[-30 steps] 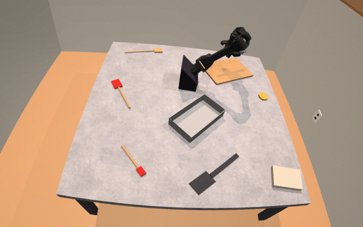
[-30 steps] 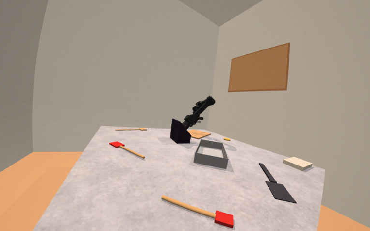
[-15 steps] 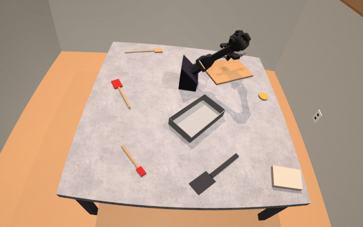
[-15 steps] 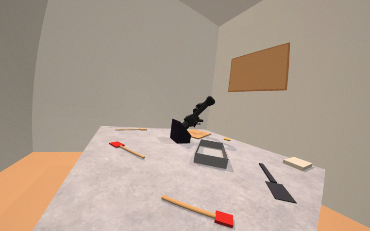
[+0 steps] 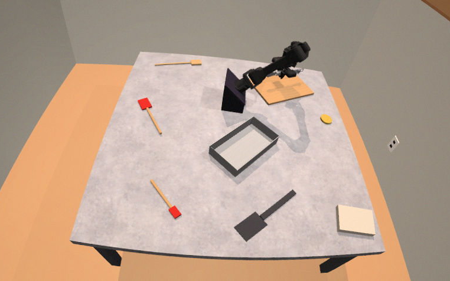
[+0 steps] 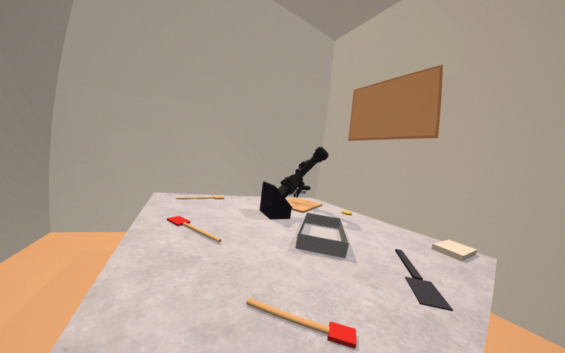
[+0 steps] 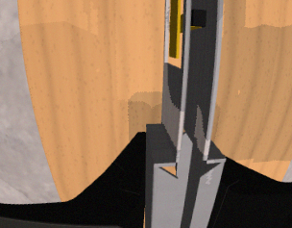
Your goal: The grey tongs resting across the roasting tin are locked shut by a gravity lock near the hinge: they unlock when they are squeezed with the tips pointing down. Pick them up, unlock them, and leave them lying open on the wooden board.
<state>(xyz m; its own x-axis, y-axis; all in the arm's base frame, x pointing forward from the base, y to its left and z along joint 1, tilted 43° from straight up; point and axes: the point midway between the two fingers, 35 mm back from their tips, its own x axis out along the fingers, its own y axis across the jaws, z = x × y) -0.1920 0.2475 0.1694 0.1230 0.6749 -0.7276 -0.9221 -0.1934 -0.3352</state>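
My gripper [image 5: 287, 73] [image 7: 158, 139] is shut on the grey tongs [image 5: 300, 71] [image 7: 202, 71]. They hang above the back part of the wooden board [image 5: 271, 97] [image 6: 302, 207] [image 7: 85, 90], and shadows fall on the board. In the wrist view the two long arms of the tongs run side by side between the black fingers, close together, with a yellow piece and a small black block near the top edge. The far end of the tongs is out of that view. The roasting tin [image 5: 222, 162] [image 6: 322, 245] stands mid-table with nothing in it.
The black arm base [image 5: 232, 99] [image 6: 271, 204] stands left of the board. A yellow disc [image 5: 326, 118] [image 6: 346, 213] lies right of it. Further off are a cream block [image 5: 355, 219], a dark spatula [image 5: 250, 225], two red-headed spatulas [image 5: 144, 103] [image 5: 175, 211] and a wooden one [image 5: 195, 62].
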